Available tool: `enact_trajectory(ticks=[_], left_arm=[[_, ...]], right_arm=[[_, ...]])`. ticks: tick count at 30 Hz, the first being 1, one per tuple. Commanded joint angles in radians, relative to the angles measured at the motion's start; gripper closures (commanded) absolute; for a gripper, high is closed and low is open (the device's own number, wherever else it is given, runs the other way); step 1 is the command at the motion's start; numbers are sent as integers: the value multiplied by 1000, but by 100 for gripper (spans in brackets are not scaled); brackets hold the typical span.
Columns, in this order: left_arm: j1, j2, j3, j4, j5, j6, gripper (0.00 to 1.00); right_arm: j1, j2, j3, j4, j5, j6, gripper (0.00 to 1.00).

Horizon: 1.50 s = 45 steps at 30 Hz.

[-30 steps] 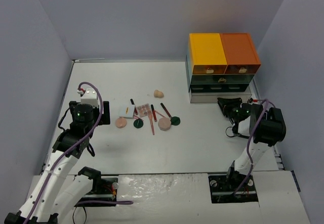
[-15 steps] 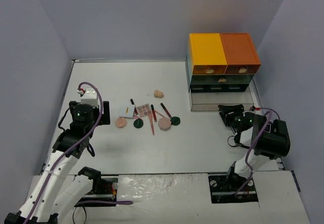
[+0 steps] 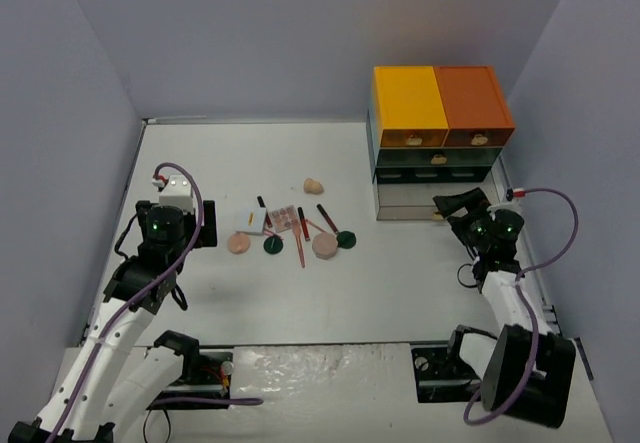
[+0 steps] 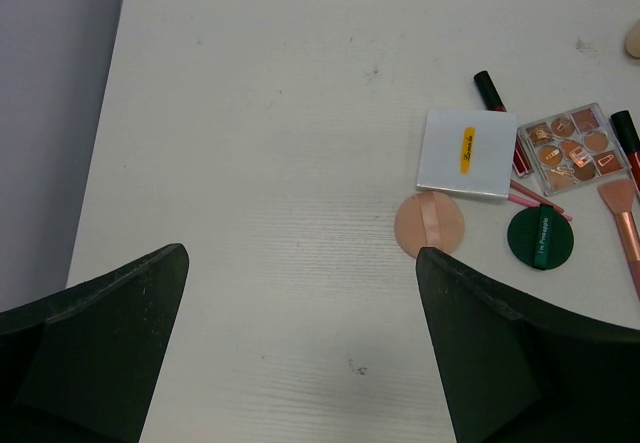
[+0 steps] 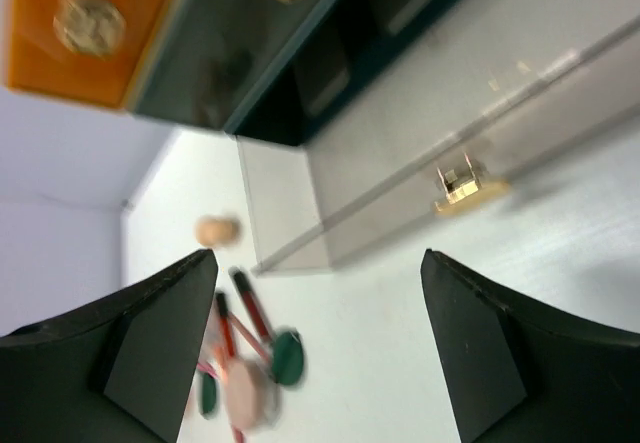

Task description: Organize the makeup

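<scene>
Your left end effector point(image 4: 300, 253) and right end effector point(image 5: 318, 255) gape wide, empty. The makeup point(image 3: 283, 218) lies mid-surface point(image 3: 400, 283), left of the drawer unit point(image 3: 440, 103). Its sticks point(image 3: 301, 225) look light and slippery, so pinch mid-shaft.

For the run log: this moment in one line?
left gripper open, hovering | right gripper open near bottom drawer handle | drawer out | makeup loose on table
</scene>
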Motion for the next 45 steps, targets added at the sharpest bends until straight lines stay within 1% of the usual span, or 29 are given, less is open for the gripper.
enact_trajectory(ticks=[1, 5, 7, 8, 11, 13, 16, 17, 21, 26, 29, 35, 37, 45], left_arm=[[-7, 12, 18, 58, -16, 10, 3], [-7, 16, 20, 55, -21, 10, 3], [-7, 15, 21, 55, -23, 10, 3], [-7, 15, 21, 53, -23, 12, 3], [-7, 12, 23, 54, -26, 11, 3], [-7, 2, 23, 46, -33, 11, 3], [-7, -21, 25, 20, -50, 2, 3], [-7, -36, 27, 9, -54, -3, 3], [-7, -79, 45, -56, -79, -8, 3], [-7, -142, 33, -101, -113, -7, 3], [-7, -172, 14, -76, -119, -1, 3], [-7, -141, 7, -54, -116, 4, 3], [-7, -127, 7, -50, -105, 4, 3], [-7, -123, 4, -43, -92, 7, 3]], right_arm=[[117, -87, 154, -410, 110, -265, 20], [308, -128, 274, -555, 206, -408, 19], [426, -115, 319, -591, 271, -446, 18], [461, -104, 351, -591, 310, -470, 16], [645, -9, 417, -622, 400, -515, 10], [731, 70, 476, -625, 464, -562, 8], [864, 183, 542, -626, 494, -615, 4], [893, 242, 574, -628, 515, -632, 4], [1001, 379, 644, -628, 537, -692, 1], [1066, 547, 725, -628, 537, -753, 0], [1073, 611, 761, -628, 512, -776, 0], [1081, 702, 804, -626, 517, -798, 1], [1085, 726, 808, -626, 518, -804, 2], [1103, 773, 805, -620, 510, -803, 13]])
